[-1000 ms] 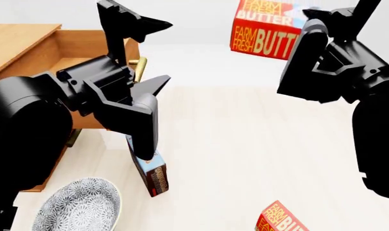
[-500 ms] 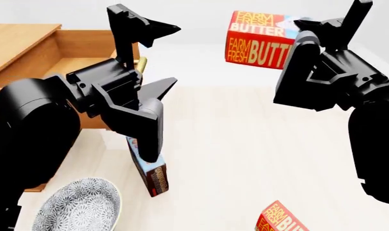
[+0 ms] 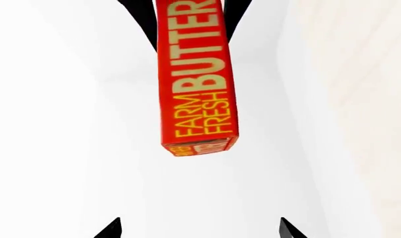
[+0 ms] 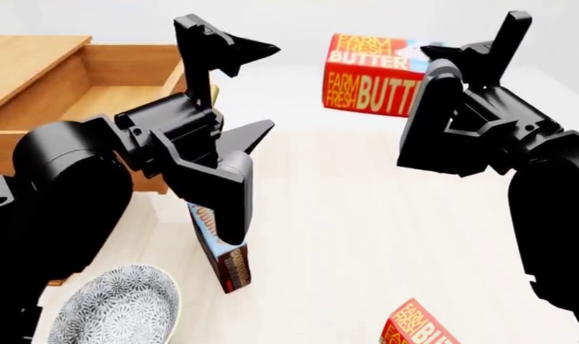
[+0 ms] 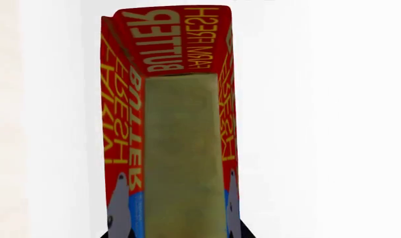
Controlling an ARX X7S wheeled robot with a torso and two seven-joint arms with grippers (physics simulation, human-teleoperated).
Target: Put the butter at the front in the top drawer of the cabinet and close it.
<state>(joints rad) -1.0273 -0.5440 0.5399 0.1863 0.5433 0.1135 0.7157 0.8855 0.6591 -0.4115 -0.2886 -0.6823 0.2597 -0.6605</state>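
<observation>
Butter in the air, drawer open at upper left.

My right gripper [image 4: 441, 72] is clamped on the butter [image 4: 375, 75], long axis level, at upper centre of the head view. The top drawer [image 4: 98, 89] lies open to its left, across my left gripper [image 4: 251, 93], which hangs spread wide and empty. So I judge the carry goes leftward, handed from right arm to left.

Red butter [image 4: 375, 75] with yellow lettering; orange-brown top drawer [image 4: 108, 86]; blue-grey patterned bowl [image 4: 117, 308]; black arms
</observation>
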